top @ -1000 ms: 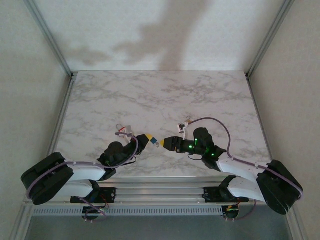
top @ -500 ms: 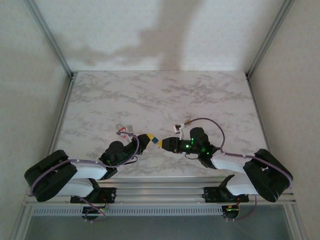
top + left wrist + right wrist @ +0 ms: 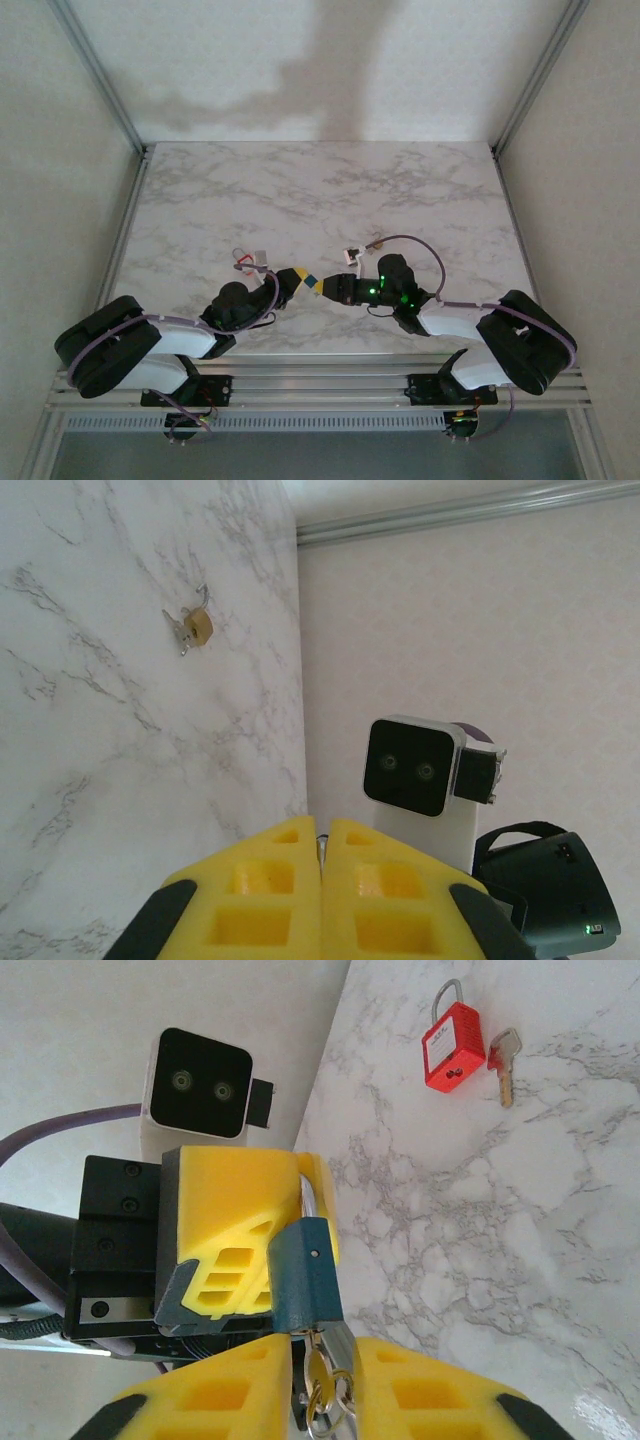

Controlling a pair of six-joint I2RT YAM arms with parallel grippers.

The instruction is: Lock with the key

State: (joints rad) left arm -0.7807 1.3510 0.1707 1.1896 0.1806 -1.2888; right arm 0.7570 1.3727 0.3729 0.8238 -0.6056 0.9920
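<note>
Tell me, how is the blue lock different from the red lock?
The blue lock is held up by the left end effector; the red lock lies flat on the table. The blue lock has keys at its bottom; the red lock's key lies beside it. Both are padlocks with metal loops.

The table [image 3: 320, 190] was white marble with grey veins. A red padlock [image 3: 452, 1048] lay flat on it, its metal shackle pointing away from the body. A brass-coloured key [image 3: 503, 1065] lay just beside the body. Well apart from these, a small brass padlock [image 3: 199, 626] lay on the marble, with keys [image 3: 183, 636] against its side.
</note>
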